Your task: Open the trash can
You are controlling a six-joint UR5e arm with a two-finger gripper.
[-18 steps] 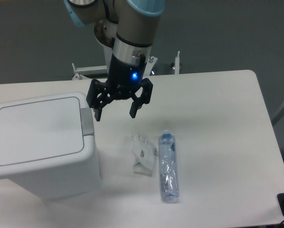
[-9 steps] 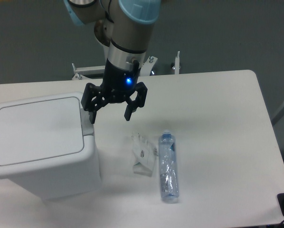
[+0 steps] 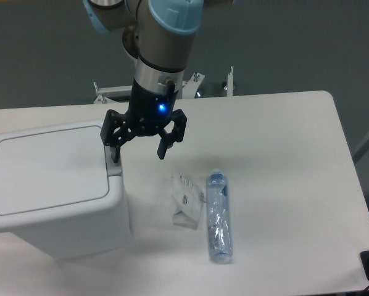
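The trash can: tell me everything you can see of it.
The trash can is a large, boxy white bin of what looks like plastic, with rounded corners. Its flat lid lies closed. A grey push tab sits at the lid's right edge. The bin stands upright on the left of the white table. The open gripper hangs over the tab, one fingertip at it; contact cannot be confirmed.

Even cool light, soft shadows, sharp
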